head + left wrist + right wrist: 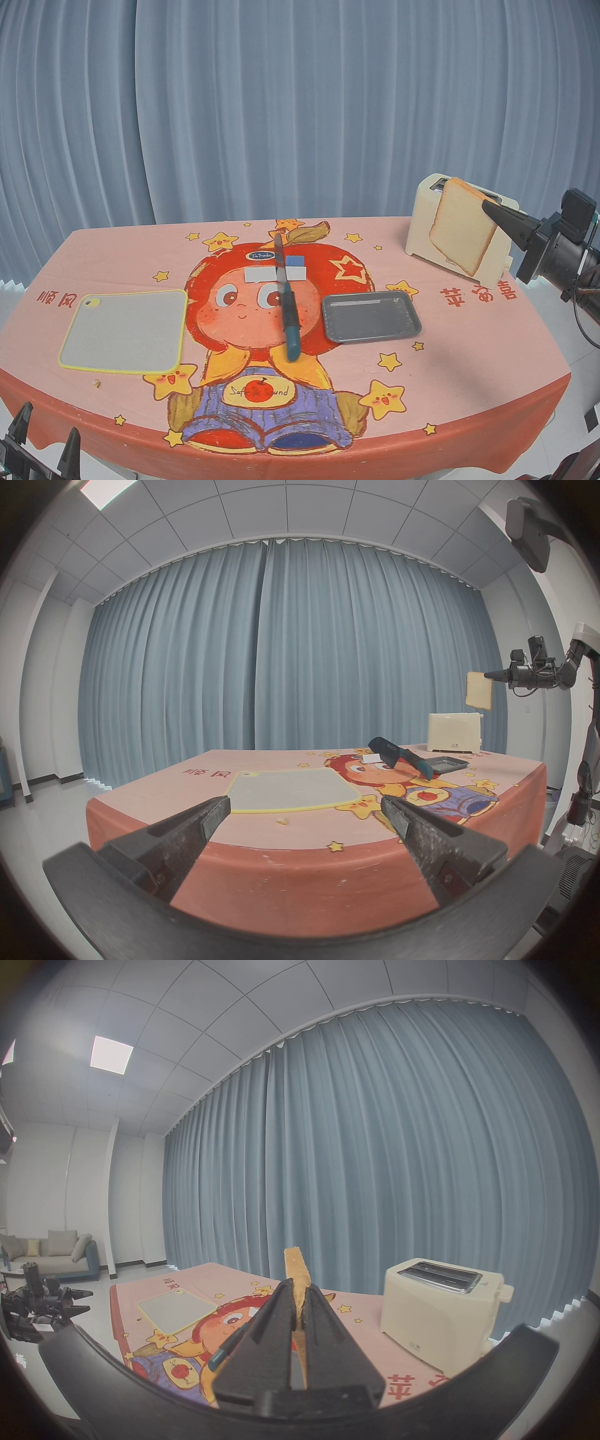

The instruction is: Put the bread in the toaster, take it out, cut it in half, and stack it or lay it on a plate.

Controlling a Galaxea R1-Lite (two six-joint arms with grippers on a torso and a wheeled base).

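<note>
We log the right jaws clamped on a tan square slice of bread, which hangs beside the cream two-slot toaster. The left jaws stand open and empty off the pink-clothed worktop's edge, nearest the grey yellow-rimmed cutting board; beyond it lie a teal-handled knife and a bare grey tray. We judge toasting unsettled, cutting and plating untouched.

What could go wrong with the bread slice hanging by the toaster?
The right end effector pinches the tan bread slice only near one edge, so it hangs tilted and might slip or tear. Tilted like that, it could catch on the cream toaster slot rim. A low carry toward the yellow-rimmed grey cutting board might knock the teal-handled knife off its white block.
</note>
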